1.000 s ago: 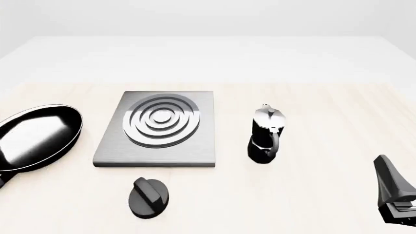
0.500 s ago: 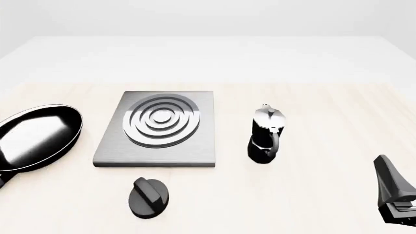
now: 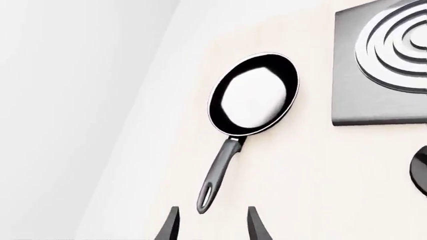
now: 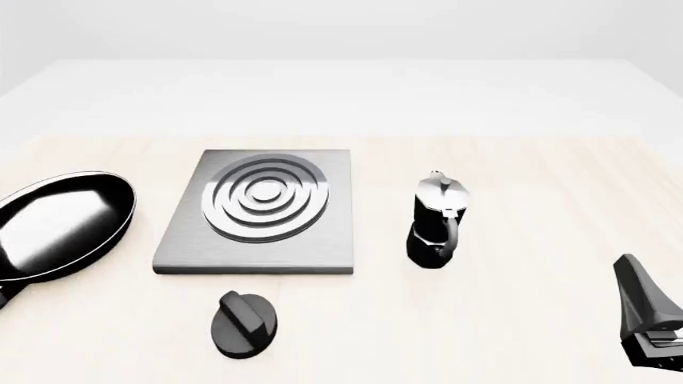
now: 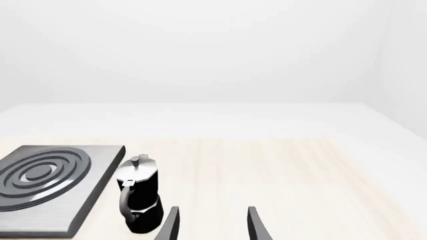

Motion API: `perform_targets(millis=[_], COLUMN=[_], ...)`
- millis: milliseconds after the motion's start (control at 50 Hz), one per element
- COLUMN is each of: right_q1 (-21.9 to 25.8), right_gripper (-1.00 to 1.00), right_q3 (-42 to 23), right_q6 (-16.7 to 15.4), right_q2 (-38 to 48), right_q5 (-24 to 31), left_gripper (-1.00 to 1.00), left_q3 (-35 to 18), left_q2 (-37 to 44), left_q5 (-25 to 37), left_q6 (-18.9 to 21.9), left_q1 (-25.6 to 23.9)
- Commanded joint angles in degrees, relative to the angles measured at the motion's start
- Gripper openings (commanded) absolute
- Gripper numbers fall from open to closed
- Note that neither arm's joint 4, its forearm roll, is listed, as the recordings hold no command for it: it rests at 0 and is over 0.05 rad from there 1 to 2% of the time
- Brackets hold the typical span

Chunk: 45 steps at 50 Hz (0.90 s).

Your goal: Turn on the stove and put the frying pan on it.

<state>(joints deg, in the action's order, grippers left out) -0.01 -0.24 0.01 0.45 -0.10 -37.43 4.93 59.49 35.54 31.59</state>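
Nothing has moved: frying pan [image 4: 59,226] handle points toward the empty, spread left end effector [image 3: 212,225].

One frying pan [image 4: 59,224] lies on the table [image 4: 533,168]; one stove [image 4: 261,212]; one knob [image 4: 245,322]. One moka pot [image 4: 437,220]; two grippers, left [image 3: 212,222] and right [image 5: 212,222].

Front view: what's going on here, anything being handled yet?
Nothing is held yet. The frying pan lies on the table left of the stove, not on the rings. The knob sits untouched in front of the slab, and a moka pot stands to its right. The right gripper is low at the right edge, jaws open and empty; the left gripper is open, pointing at the pan's handle.
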Motion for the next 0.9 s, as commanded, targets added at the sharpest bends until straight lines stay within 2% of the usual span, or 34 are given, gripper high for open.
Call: perform_targets(millis=[20,40,60,100,180,380,540,900], right_q1=[0.0,0.0,0.0,0.0,0.0,0.0,0.0,0.0], right_gripper=[1.0,1.0,1.0,1.0,1.0,1.0,1.0,1.0], right_q3=[0.0,0.0,0.0,0.0,0.0,0.0,0.0,0.0], right_q6=[0.0,0.0,0.0,0.0,0.0,0.0,0.0,0.0], right_q2=[0.0,0.0,0.0,0.0,0.0,0.0,0.0,0.0], right_q5=[0.0,0.0,0.0,0.0,0.0,0.0,0.0,0.0], left_gripper=[1.0,1.0,1.0,1.0,1.0,1.0,1.0,1.0], left_q3=[11.7,12.8,12.2,12.0,10.2,9.8,9.1,8.6], left_q2=[18.8,21.9,22.3,23.4,26.3,29.6,29.4,36.2], left_q5=[-27.7,-32.8,-32.3,-33.1,-33.5,-35.5,-35.2,-37.7], left_q6=[0.8,0.9,0.3,3.0,3.4,1.9,1.6,3.0], left_q1=[0.3,0.6,0.5,1.5,2.1,2.5,3.6,5.4])
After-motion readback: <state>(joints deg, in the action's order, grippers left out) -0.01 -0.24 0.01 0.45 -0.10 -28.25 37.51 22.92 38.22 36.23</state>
